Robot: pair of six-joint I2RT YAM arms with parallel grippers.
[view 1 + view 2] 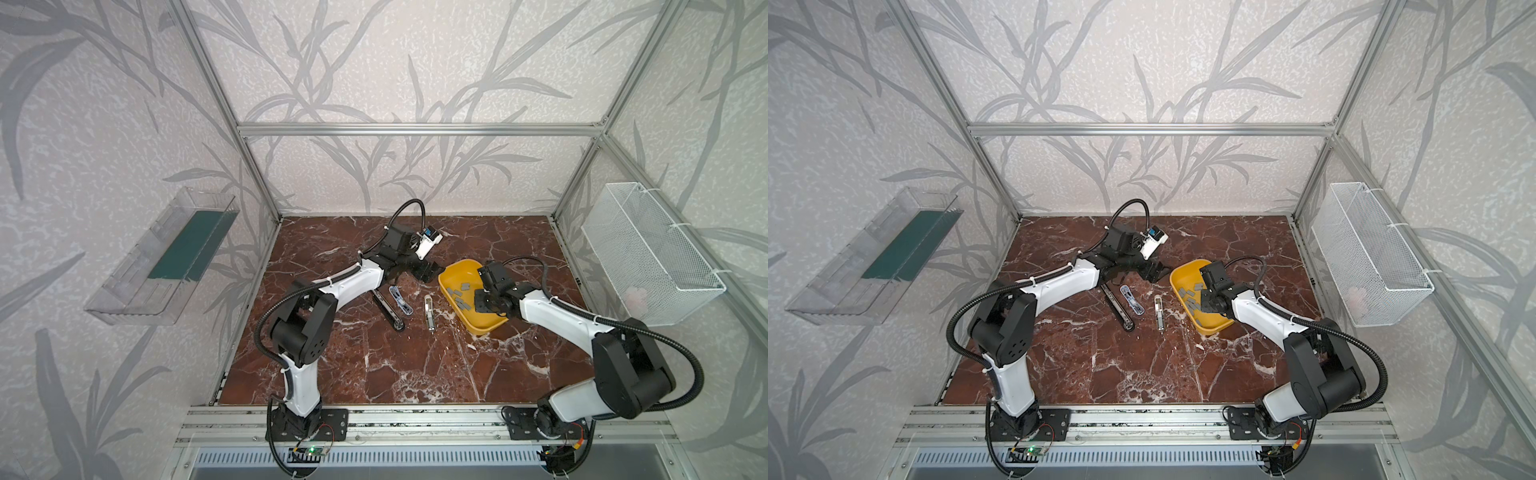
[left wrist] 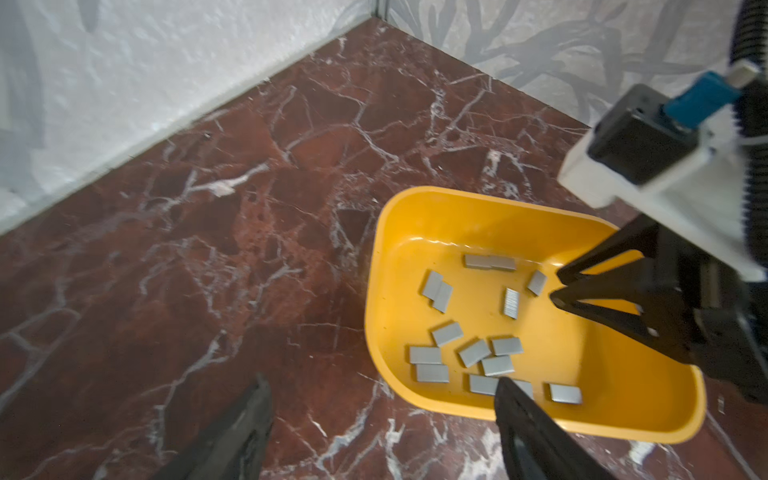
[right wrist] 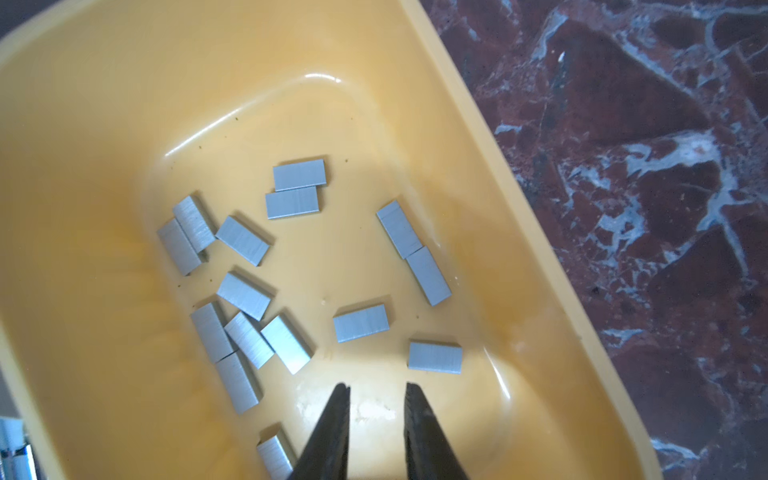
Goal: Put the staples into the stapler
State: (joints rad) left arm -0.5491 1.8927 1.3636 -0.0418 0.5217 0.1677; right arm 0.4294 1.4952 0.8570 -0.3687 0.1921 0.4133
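Observation:
Several small grey staples (image 3: 243, 295) lie loose in a yellow tray (image 3: 478, 124) at the right middle of the marble table in both top views (image 1: 457, 266) (image 1: 1187, 266). My right gripper (image 3: 377, 388) hangs over the tray's floor, jaws a narrow gap apart, nothing between them. My left gripper (image 2: 381, 384) stands wide open and empty above the table by the tray's far left rim. A black stapler (image 1: 388, 309) lies opened flat left of the tray, beside a clear one (image 1: 401, 300) and a small silver one (image 1: 429, 312).
A white wire basket (image 1: 648, 253) hangs on the right wall and a clear plastic bin (image 1: 166, 257) on the left wall. Aluminium frame posts stand at the table's corners. The right gripper (image 2: 559, 286) reaches into the tray in the left wrist view.

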